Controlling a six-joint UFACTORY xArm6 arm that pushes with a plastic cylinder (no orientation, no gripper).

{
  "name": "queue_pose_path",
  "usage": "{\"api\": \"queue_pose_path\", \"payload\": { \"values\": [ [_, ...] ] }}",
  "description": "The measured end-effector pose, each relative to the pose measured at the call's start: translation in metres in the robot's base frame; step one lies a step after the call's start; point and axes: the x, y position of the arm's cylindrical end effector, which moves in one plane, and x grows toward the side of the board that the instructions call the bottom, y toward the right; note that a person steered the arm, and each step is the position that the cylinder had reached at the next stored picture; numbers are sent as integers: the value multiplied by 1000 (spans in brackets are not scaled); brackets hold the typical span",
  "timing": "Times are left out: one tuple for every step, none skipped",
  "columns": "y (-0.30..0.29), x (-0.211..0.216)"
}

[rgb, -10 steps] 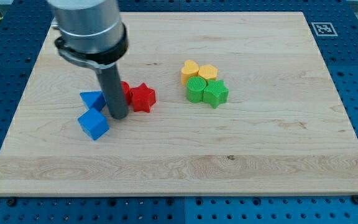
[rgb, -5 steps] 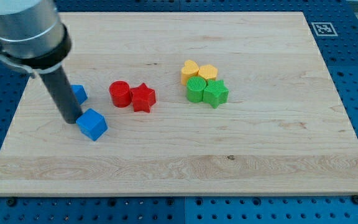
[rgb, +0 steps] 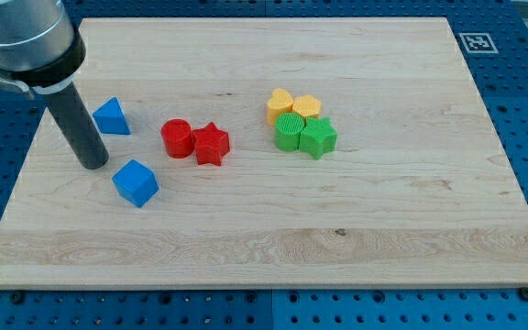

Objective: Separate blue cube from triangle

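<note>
A blue cube (rgb: 136, 182) lies on the wooden board at the view's lower left. A blue triangle (rgb: 110, 116) lies above it, a clear gap between them. My tip (rgb: 93, 164) rests on the board to the left of the cube and below the triangle, touching neither. The dark rod rises from it toward the view's top left.
A red cylinder (rgb: 176, 138) and a red star (rgb: 211, 144) sit side by side right of the triangle. A yellow heart (rgb: 280, 105), a yellow hexagon (rgb: 307, 107), a green cylinder (rgb: 290, 133) and a green star (rgb: 318, 137) cluster near the middle. The board's left edge (rgb: 27, 165) is close to my tip.
My tip has swept left from beside the red cylinder, passing between the blue blocks. The blue triangle has been pushed up and to the left, away from the cube. The cube barely moved.
</note>
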Motion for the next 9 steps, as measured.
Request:
{"api": "queue_pose_path", "payload": {
  "values": [
    [0,7],
    [0,21],
    [0,21],
    [0,24],
    [0,25],
    [0,25],
    [0,35],
    [0,49],
    [0,49]
  ]
}}
